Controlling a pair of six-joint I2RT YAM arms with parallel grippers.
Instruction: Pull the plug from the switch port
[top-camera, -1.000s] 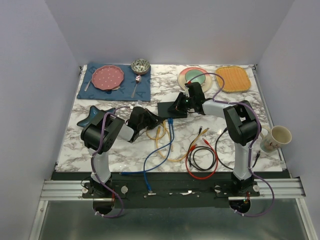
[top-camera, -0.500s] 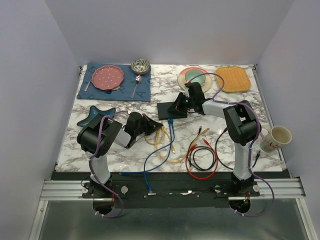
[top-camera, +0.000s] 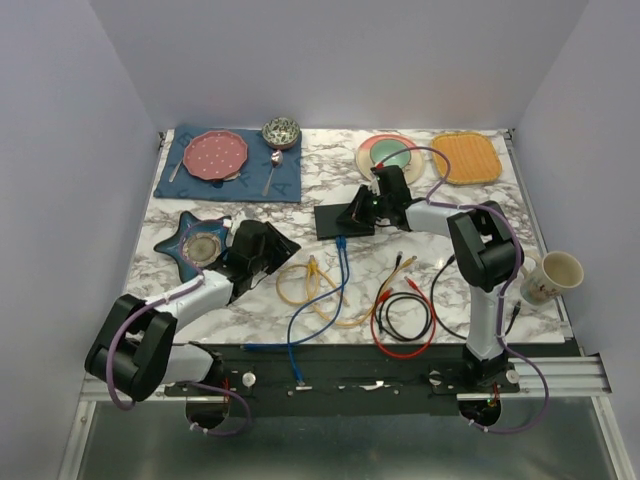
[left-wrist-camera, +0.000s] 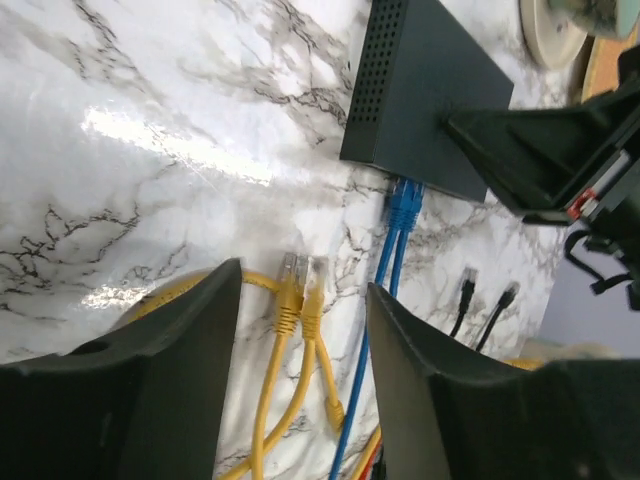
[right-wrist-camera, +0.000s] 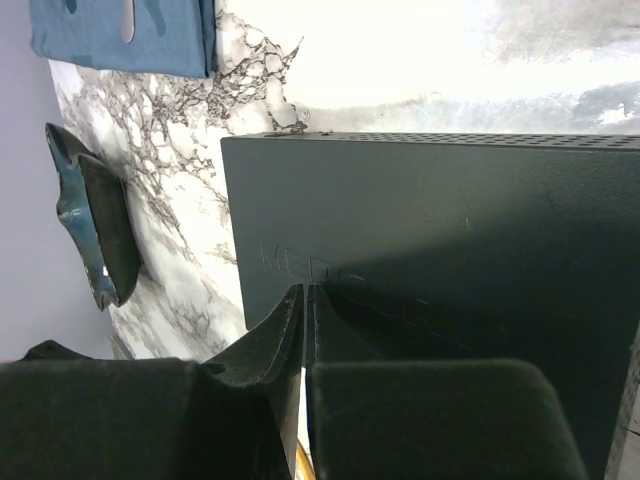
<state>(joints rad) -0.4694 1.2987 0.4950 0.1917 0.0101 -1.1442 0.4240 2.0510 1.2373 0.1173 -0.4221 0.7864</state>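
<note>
The switch (top-camera: 345, 218) is a flat black box lying mid-table; it also fills the right wrist view (right-wrist-camera: 430, 230). My right gripper (top-camera: 364, 208) (right-wrist-camera: 308, 292) is shut, its tips resting on the switch's top. Two blue plugs (left-wrist-camera: 403, 196) (top-camera: 340, 242) lie end-on against the switch's port edge; I cannot tell whether they are seated. Two yellow plugs (left-wrist-camera: 302, 276) (top-camera: 312, 265) lie loose on the marble, apart from the switch. My left gripper (top-camera: 272, 250) (left-wrist-camera: 305, 280) is open above them, holding nothing.
A dark blue star-shaped dish (top-camera: 200, 245) sits just left of my left gripper. Red and black leads (top-camera: 405, 320) coil at the front right. A blue placemat with a pink plate (top-camera: 220, 155), a green plate (top-camera: 388, 155), an orange mat (top-camera: 466, 158) and a mug (top-camera: 552, 275) line the edges.
My left arm has swung back to the left and its gripper has opened, leaving the yellow plugs on the table. The right gripper has stayed on the switch.
</note>
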